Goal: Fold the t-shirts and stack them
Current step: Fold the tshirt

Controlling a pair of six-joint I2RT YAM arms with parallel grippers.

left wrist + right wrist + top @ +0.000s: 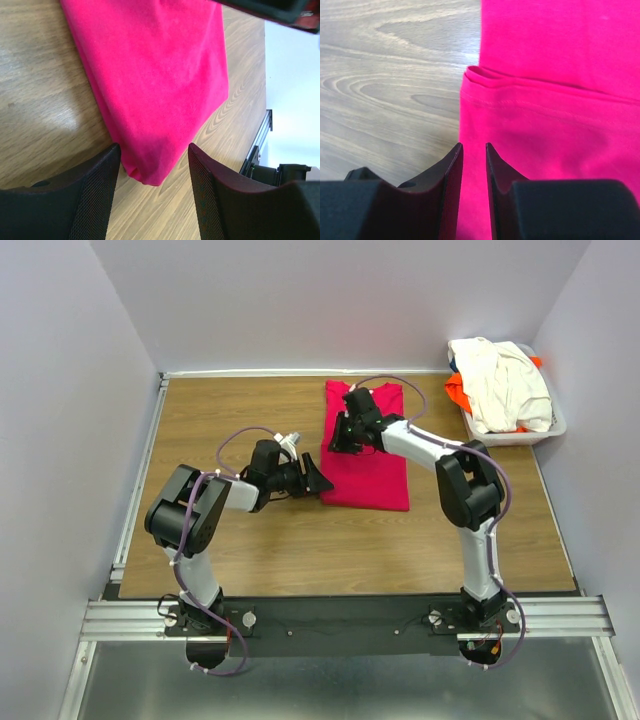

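Note:
The crimson-pink t-shirt lies folded into a long strip at the table's middle. My left gripper is open at its near left corner. In the left wrist view that corner lies on the wood between the spread fingers, left gripper. My right gripper sits on the shirt's left edge, about halfway up. Its jaws are almost closed, with a narrow strip of the pink edge between them, right gripper. The cream-white shirt and the orange shirt lie heaped in the basket.
The white plastic basket stands at the back right corner, against the right wall. Bare wood table lies left of and in front of the pink shirt. A metal rail runs along the table's left edge.

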